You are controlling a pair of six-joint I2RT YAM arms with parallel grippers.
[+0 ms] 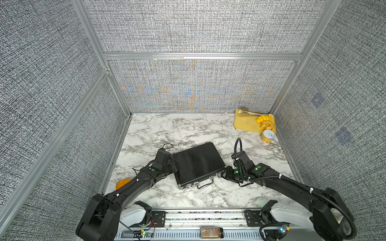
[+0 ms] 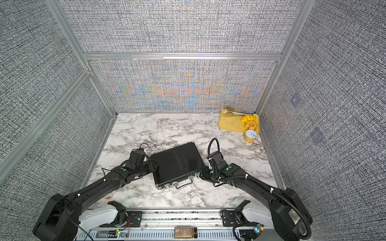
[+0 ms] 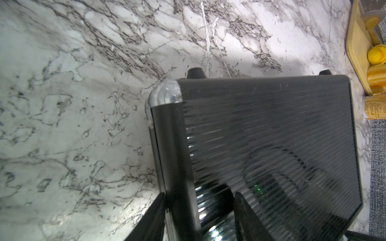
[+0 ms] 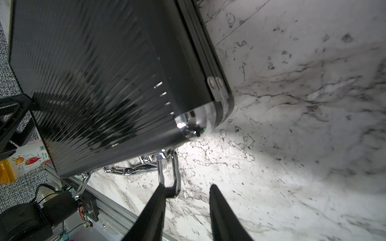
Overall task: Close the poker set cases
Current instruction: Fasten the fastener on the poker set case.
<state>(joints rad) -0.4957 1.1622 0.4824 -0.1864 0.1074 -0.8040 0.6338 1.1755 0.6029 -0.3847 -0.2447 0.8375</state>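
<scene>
The poker set case [image 1: 198,162] [image 2: 177,162] is a black ribbed briefcase with silver corners, lying on the marble table with its lid down. Its chrome handle [image 1: 205,183] faces the front edge. My left gripper [image 1: 174,164] [image 3: 199,194] is open and straddles the case's left edge rail, with one finger [image 3: 154,219] by the side wall and the other over the lid [image 3: 271,135]. My right gripper [image 1: 221,174] [image 4: 187,185] is open at the front right corner. One finger [image 4: 158,208] touches a chrome latch loop [image 4: 170,173], and only marble shows between its fingers.
A yellow tray [image 1: 244,123] with yellow pastries [image 1: 266,125] stands in the back right corner, and a yellow can [image 1: 267,136] stands just in front of it. An orange object [image 1: 123,183] lies at the table's left edge. Grey fabric walls close in three sides.
</scene>
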